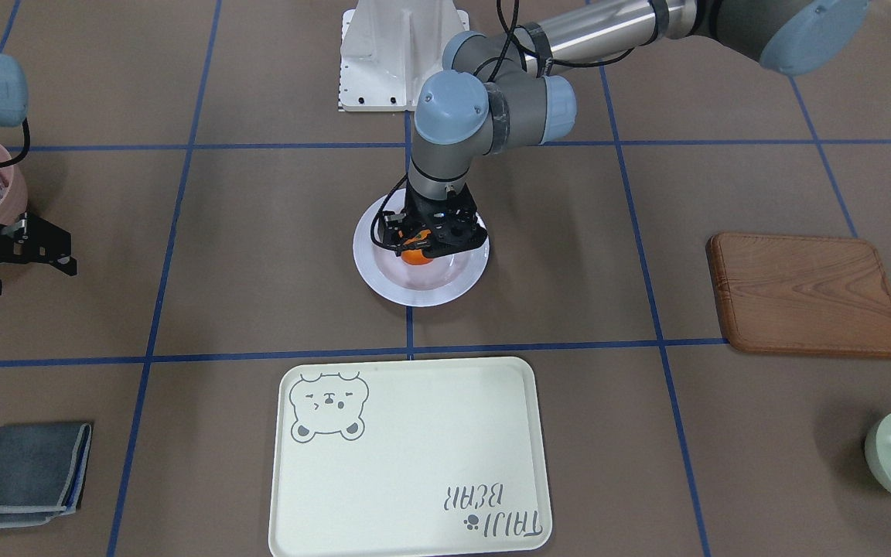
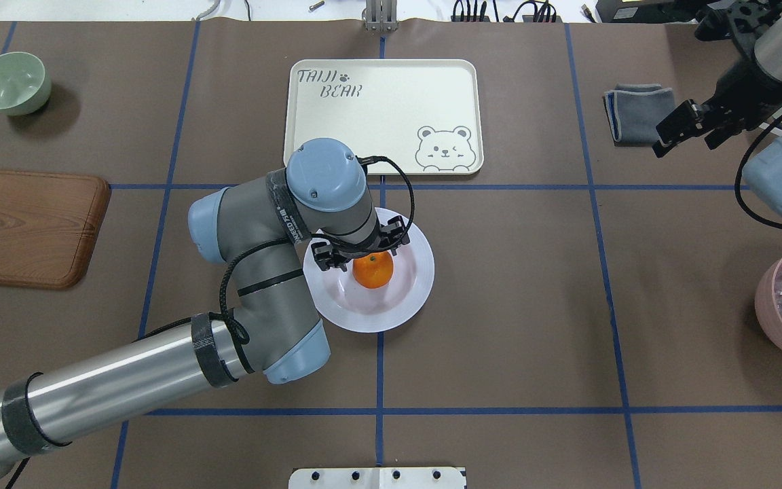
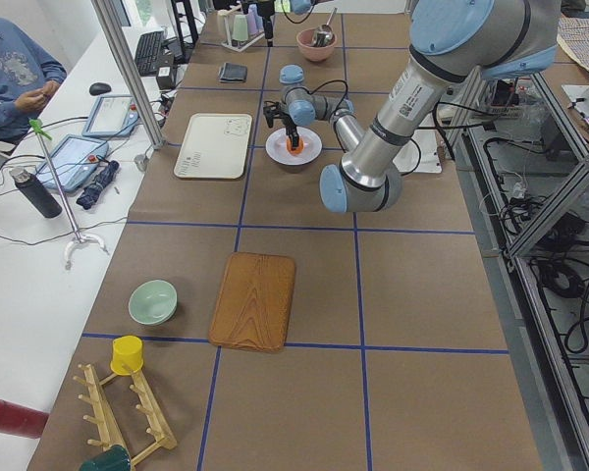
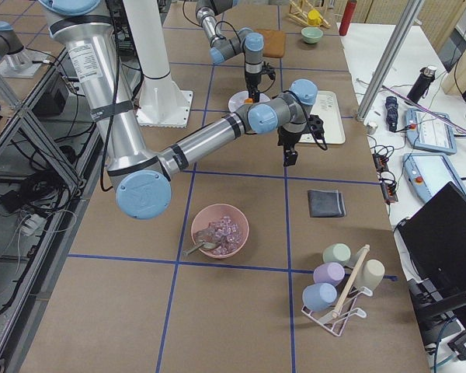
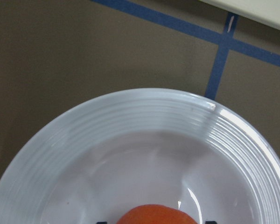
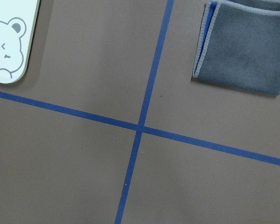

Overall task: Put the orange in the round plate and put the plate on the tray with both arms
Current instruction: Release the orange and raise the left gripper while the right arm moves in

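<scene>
In the round plate (image 2: 391, 316) sits the orange (image 2: 373, 270), left gripper (image 2: 362, 254) spread loosely around it; right gripper (image 2: 686, 139) gapes wide, tray (image 2: 391, 109) near, not touching.

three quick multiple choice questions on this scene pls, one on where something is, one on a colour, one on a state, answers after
1. Where is the small bright-orange mandarin? A on the brown wooden board; B in the glossy white round plate; C in the pale green bowl.
2. What colour is the folded cloth? A red; B grey; C yellow.
3. What state is the pale cream rectangular bear tray in? A bearing nothing; B bearing the plate; C covered by the cloth.
Answers: B, the mandarin lies in the plate's hollow; B, the cloth is grey with paler edging; A, the tray's surface shows only its print.
</scene>
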Tool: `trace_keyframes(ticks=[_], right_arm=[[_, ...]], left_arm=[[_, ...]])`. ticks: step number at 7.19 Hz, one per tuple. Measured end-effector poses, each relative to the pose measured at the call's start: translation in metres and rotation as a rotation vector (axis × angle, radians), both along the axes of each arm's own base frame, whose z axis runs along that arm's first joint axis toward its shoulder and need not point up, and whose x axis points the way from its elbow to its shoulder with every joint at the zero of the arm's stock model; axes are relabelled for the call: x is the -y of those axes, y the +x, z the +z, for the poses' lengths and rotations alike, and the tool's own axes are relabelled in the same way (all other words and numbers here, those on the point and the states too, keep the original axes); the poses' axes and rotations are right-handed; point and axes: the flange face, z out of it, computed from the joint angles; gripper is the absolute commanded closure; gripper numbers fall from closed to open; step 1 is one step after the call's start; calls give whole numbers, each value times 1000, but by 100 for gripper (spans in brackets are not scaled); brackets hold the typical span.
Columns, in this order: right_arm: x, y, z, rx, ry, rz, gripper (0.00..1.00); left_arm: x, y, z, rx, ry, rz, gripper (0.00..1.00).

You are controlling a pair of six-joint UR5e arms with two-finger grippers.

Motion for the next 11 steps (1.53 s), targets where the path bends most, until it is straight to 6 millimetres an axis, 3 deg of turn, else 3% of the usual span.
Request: trace_keyframes(ticks=[2, 3, 7, 9, 11], right_arm=[[2, -2, -4, 3, -1, 4, 0], [4, -7, -7, 4, -8, 6, 0], [19, -29, -10, 17, -28, 25, 0], [9, -63, -26, 60, -61, 72, 0], [-17, -121, -41, 113, -105, 125, 0]], left_arm=[[3, -8, 0, -3, 2, -11, 2], [6, -24, 0, -14, 10, -23, 2], [-2, -144, 27, 6, 113, -12, 2], [2, -210, 48, 59, 172, 53, 2], [18, -261, 77, 78, 199, 97, 2]])
